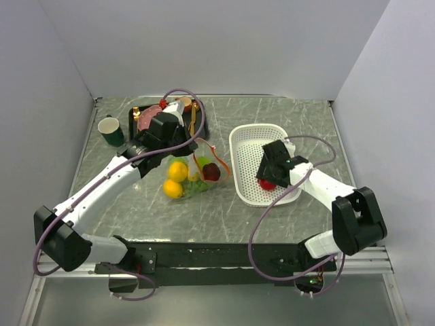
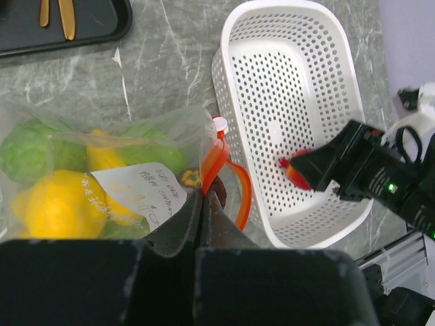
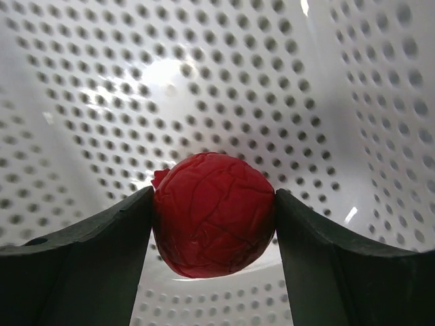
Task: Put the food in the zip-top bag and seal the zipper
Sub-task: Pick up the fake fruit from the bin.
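The clear zip-top bag (image 1: 194, 173) lies at the table's middle with yellow, green and dark purple toy food inside; it also shows in the left wrist view (image 2: 102, 176). Its orange-red zipper strip (image 2: 216, 159) curls open toward the basket. My left gripper (image 2: 204, 197) is shut on the bag's mouth edge; in the top view it (image 1: 178, 139) sits over the bag's far side. My right gripper (image 3: 214, 210) is shut on a red wrinkled toy fruit (image 3: 214, 214) inside the white perforated basket (image 1: 248, 146). From above, the right gripper (image 1: 270, 178) hovers in the basket's near half.
A black tray (image 1: 200, 134) with a pink plate and gold cutlery (image 2: 58, 15) stands at the back left. A dark green cup (image 1: 111, 130) stands left of the tray. White walls enclose the table on three sides.
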